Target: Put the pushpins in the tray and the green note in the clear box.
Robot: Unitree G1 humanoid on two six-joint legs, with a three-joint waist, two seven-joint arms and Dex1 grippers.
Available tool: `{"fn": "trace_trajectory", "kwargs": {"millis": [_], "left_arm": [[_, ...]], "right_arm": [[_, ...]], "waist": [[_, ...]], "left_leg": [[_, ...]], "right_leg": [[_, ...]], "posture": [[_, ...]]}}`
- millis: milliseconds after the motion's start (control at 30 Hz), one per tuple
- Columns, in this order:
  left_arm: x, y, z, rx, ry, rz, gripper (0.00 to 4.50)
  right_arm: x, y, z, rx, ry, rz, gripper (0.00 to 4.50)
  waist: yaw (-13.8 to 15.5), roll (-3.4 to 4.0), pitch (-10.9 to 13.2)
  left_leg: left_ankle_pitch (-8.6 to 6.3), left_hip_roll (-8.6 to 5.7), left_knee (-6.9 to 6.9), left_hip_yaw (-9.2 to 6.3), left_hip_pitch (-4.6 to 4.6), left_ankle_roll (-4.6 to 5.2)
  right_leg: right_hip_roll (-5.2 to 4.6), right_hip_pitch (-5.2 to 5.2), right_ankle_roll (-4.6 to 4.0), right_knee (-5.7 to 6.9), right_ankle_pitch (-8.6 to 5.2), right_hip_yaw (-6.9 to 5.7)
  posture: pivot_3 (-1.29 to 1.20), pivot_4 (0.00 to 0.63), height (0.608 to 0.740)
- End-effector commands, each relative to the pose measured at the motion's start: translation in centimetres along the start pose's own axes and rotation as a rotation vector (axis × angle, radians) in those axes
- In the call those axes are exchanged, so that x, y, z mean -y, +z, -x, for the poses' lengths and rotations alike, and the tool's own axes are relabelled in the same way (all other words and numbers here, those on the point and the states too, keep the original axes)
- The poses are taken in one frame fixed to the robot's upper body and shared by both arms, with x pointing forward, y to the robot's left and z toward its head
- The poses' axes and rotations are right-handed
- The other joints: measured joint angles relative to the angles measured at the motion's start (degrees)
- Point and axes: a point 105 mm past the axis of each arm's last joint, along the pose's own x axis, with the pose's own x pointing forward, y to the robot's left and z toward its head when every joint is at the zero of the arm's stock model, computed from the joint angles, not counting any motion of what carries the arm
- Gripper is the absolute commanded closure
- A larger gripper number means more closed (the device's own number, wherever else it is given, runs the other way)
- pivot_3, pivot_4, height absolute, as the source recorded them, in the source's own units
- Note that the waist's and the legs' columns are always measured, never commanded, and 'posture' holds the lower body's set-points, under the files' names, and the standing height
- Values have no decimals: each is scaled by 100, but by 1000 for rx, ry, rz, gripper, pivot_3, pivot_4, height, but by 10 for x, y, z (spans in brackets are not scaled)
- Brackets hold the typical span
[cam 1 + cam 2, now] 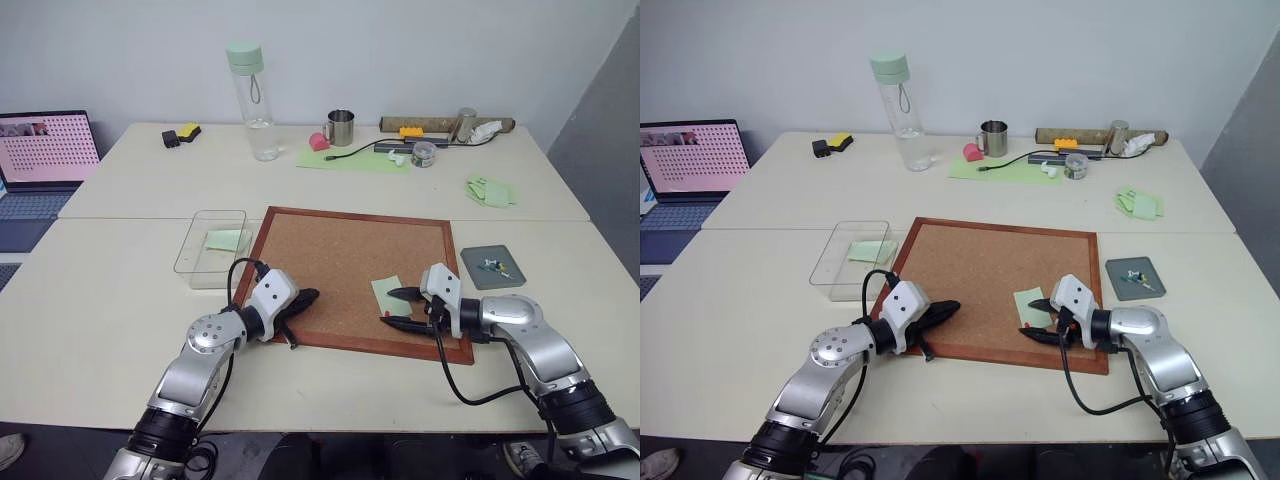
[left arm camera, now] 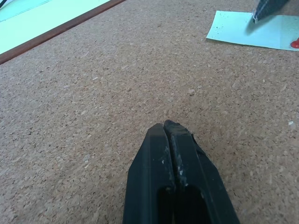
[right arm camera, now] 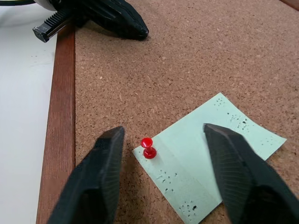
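Pushpins are my business right now, and the one that matters is the red pushpin [image 3: 148, 148], standing upright through a corner of the green note [image 3: 210, 154] and pinning it to the corkboard [image 1: 340, 270] close to the board's near edge, toward its near right corner. My right gripper [image 3: 163, 179] hangs just over it with its fingers well apart; in the right wrist view the pin sits nearer one finger than the other, so I judge I should shift sideways until the red head is centred between the pads before closing. I would come down only as far as the pin's head, close on the waist of it and not on the paper, then pull straight out along the pin's own axis; a slanted pull could bend the point, tear the note's corner or flick the pin loose. The head is tiny and smooth, so a firm, square pinch matters more than speed. My left gripper [image 1: 303, 297] hovers over the corkboard by its near left corner with its fingers pressed together, holding nothing; it is well apart from the note, and if the paper lifts with the pin it could press the slip flat. The grey tray [image 1: 493, 268] lies on the table just off the board's right edge, with small pins already in it, so the carry looks short. The clear box [image 1: 210, 247] sits beside the board's far left corner with a green slip inside; this note goes there once the pin is out.
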Motion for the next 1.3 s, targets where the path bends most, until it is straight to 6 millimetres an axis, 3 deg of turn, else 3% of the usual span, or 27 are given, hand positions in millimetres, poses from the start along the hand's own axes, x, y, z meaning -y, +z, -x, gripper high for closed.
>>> {"fn": "trace_trajectory", "kwargs": {"millis": [33, 367, 500, 800, 1133, 1300], "left_arm": [[7, -23, 5, -93, -8, 35, 4500], [8, -24, 6, -96, -6, 40, 4500], [8, -25, 6, -97, -7, 40, 4500], [7, -25, 5, -96, -3, 48, 4500], [3, -16, 5, -61, 0, 76, 4500], [0, 2, 20, -5, -29, 120, 4006]], "right_arm": [[-3, 6, -1, 25, 12, 31, 2584], [-9, 4, 2, 18, 43, 19, 4470], [-11, 10, 4, 28, 56, 36, 4470], [-10, 52, 17, 97, 71, 145, 4470], [-4, 57, 22, 85, 46, 199, 4470], [0, 62, 24, 93, 35, 221, 4500]], "waist": [[-1, 0, 0], [-4, 0, 0], [-3, 0, 0], [-4, 1, 1], [1, -1, 0], [-15, -8, 6]], "left_leg": [[0, 0, 0, 0, 0, 0], [0, 0, 0, 0, 0, 0], [0, 0, -1, -1, -1, 0], [0, 0, -1, 0, -4, 0], [0, 0, -1, -4, -4, 0], [0, 1, 0, -4, -6, 0]], "right_leg": [[0, 0, 0, 0, 0, -1], [0, -1, 0, 0, 0, 0], [0, -1, 0, 0, 0, -1], [0, -5, 0, -3, 0, 0], [0, -1, 0, -4, 0, -4], [0, -6, 0, -2, 0, -3]], "posture": [[0, 150, 740], [0, 150, 740], [0, 150, 740], [0, 150, 740], [0, 150, 740], [0, 150, 740]]}}
